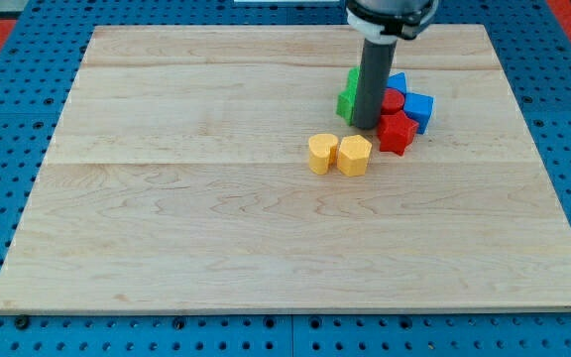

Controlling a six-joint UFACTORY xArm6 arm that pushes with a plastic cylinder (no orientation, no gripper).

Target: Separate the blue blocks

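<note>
Two blue blocks sit in a tight cluster at the view's upper right. One blue block (419,107), roughly cube-shaped, is on the cluster's right side. The other blue block (397,82) is behind it, partly hidden by the rod. A red star-like block (397,132) is at the front and a second red block (393,100) sits behind it, next to the rod. A green block (348,99) shows at the left of the rod. My tip (366,127) touches the board at the cluster's left front, beside the green and red blocks.
Two yellow blocks stand side by side below the cluster: one (321,153) on the left, a hexagon-like one (354,155) on the right. The wooden board (167,228) lies on a blue pegboard.
</note>
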